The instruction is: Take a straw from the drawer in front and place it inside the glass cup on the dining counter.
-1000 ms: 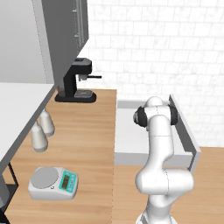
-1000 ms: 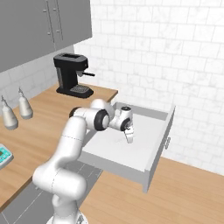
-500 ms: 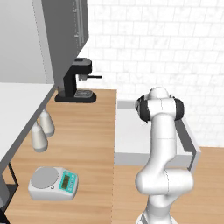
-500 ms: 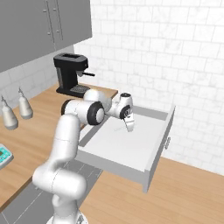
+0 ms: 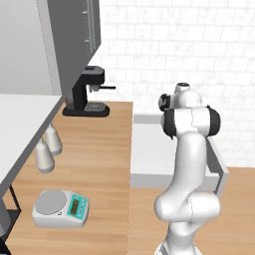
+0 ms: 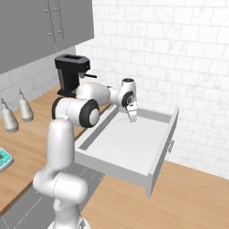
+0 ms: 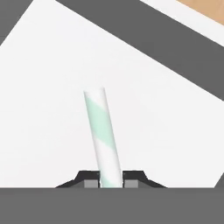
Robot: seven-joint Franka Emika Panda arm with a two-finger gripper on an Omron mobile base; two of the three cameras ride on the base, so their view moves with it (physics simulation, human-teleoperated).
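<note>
In the hand view the straw [image 7: 104,140], white with pale green stripes, stands out from between my two dark fingertips, and my gripper [image 7: 110,183] is shut on its lower end. The right base view has the gripper [image 6: 132,116] hanging above the back part of the open drawer [image 6: 157,154], lifted off its pale grey floor. In the left base view the drawer [image 5: 149,149] stands pulled out beside the wood counter, and my arm hides the hand's fingers. The glass cup and the dining counter are out of view.
A black coffee machine [image 5: 88,94] stands at the back of the wood counter [image 5: 104,149]. Two pale bottles [image 5: 48,149] and a kitchen scale [image 5: 61,208] sit on its left part. Grey wall cabinets [image 6: 44,31] hang overhead; a tiled wall lies behind.
The hand has risen out of the drawer with the straw and swung a little toward the back wall. The drawer stays open.
</note>
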